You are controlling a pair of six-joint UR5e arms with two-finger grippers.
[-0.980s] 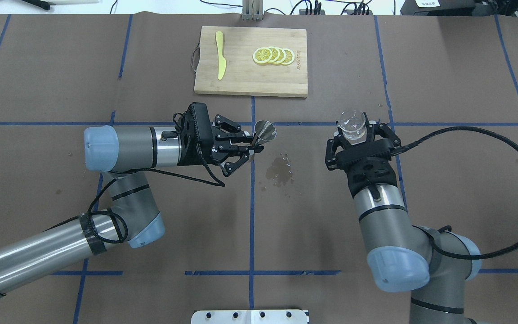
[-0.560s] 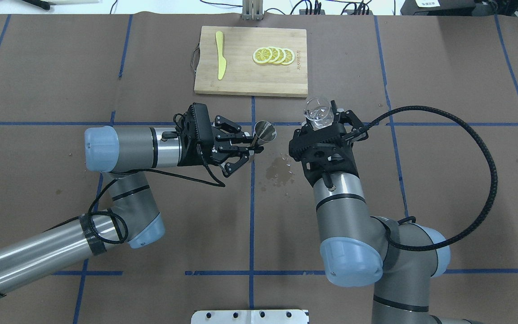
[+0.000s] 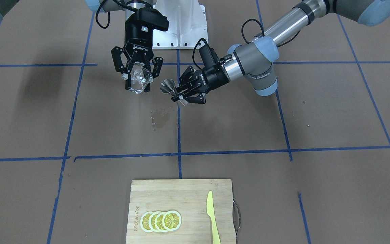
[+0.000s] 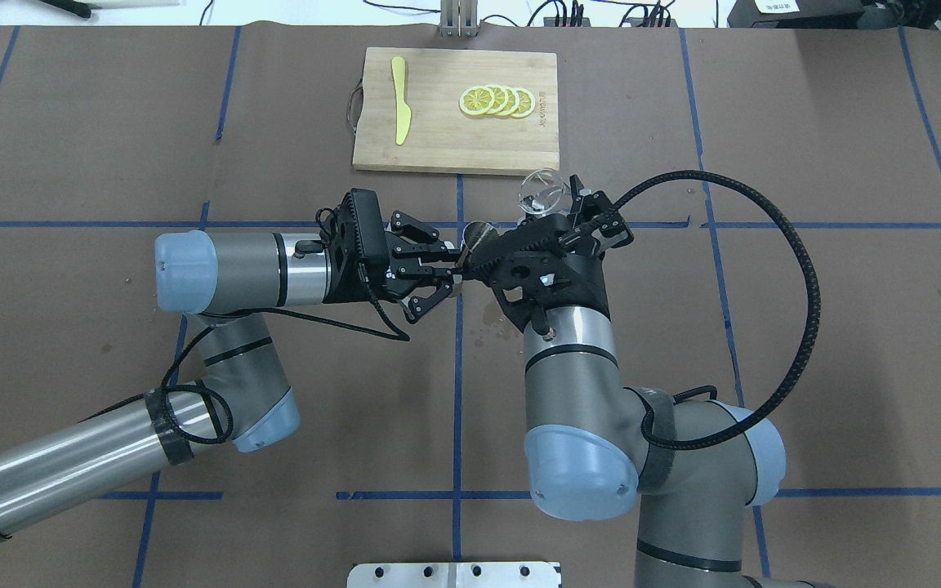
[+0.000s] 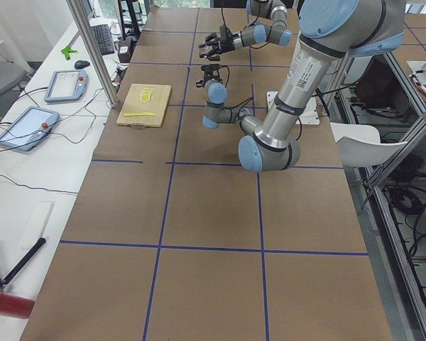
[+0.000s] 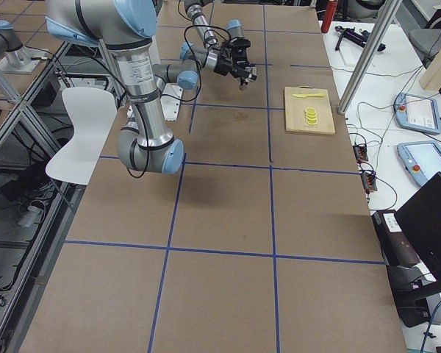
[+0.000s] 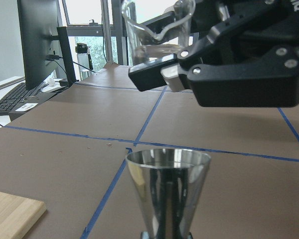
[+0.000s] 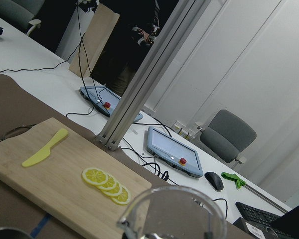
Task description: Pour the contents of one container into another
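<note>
Short of the cutting board (image 4: 438,139), on the robot's side, over the brown table (image 4: 805,122):
- Right gripper (image 3: 136,77): fingers closed around a clear glass beaker (image 3: 138,83), which pokes out past the fingertips, tilted.
- Left gripper (image 3: 182,96): just beside the right one, clamped on the lower end of a metal measuring cup (image 3: 168,86). The beaker is higher than the cup's mouth, near it but apart.
- Wet patch (image 3: 161,117): on the table below both grippers.
- Yellow knife (image 4: 399,98) and lemon slices (image 4: 497,101): on the board.
</note>
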